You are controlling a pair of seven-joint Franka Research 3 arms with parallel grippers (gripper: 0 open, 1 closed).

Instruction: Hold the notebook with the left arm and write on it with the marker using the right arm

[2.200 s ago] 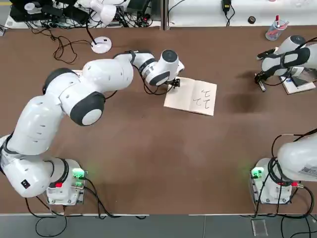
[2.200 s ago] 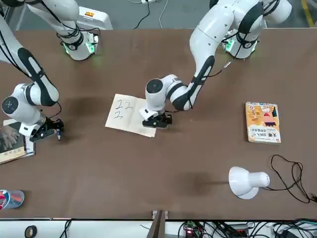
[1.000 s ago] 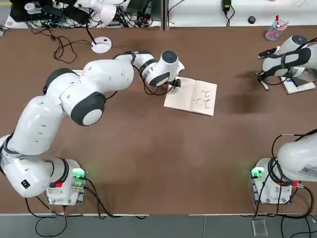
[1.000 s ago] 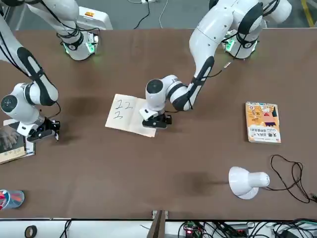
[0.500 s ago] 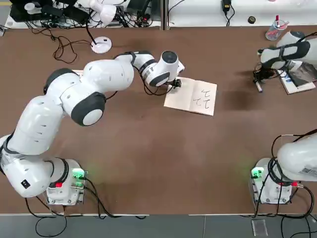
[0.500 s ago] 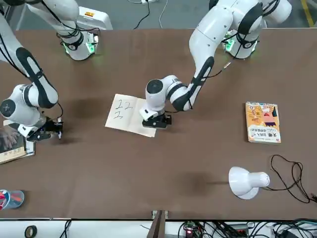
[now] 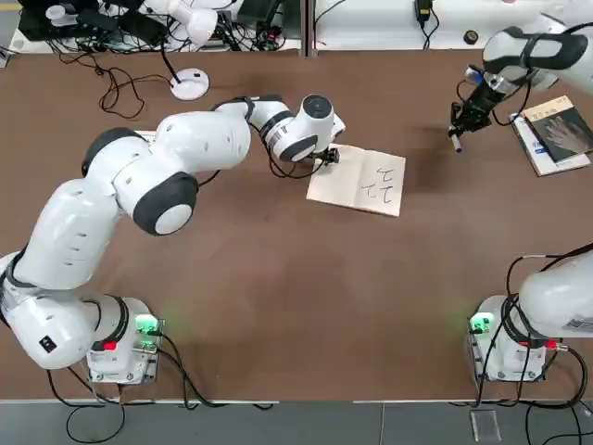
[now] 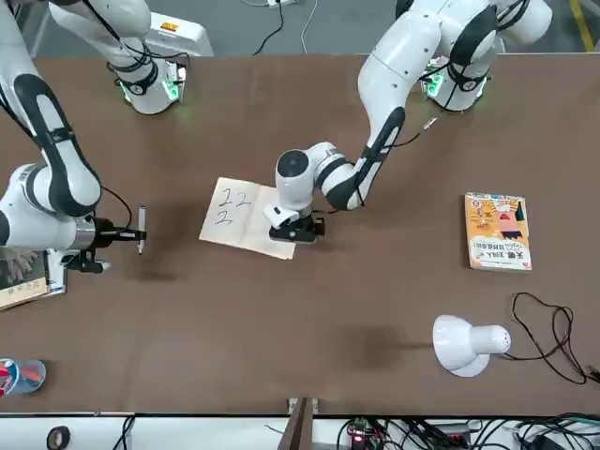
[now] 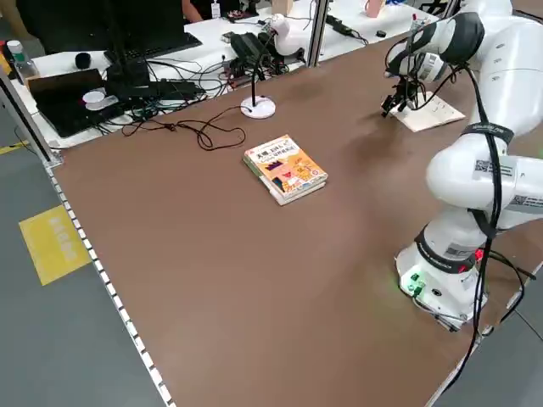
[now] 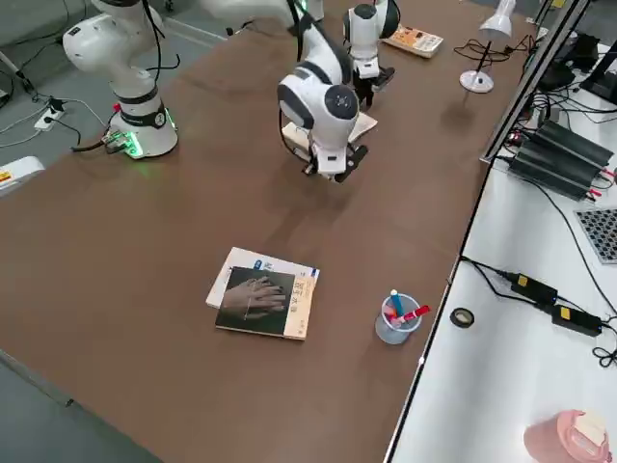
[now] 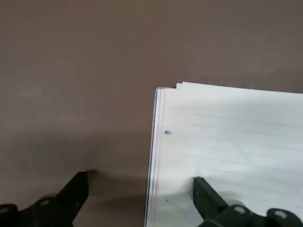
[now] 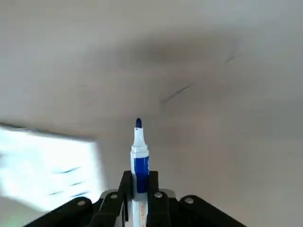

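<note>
Left gripper (image 7: 330,156) spread wide, one finger on the notebook (image 7: 359,182) edge, pinning it flat at table (image 7: 278,278) centre. Right gripper (image 12: 137,194) clamped on the marker (image 12: 138,156) — tip uncapped, above the table, apart from the notebook.

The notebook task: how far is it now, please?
Done: the left gripper presses on the notebook, which already carries a few strokes. In hand: the right gripper holds the marker, tip uncapped, above bare table away from the page. Left: bring the tip to the page and write.
</note>
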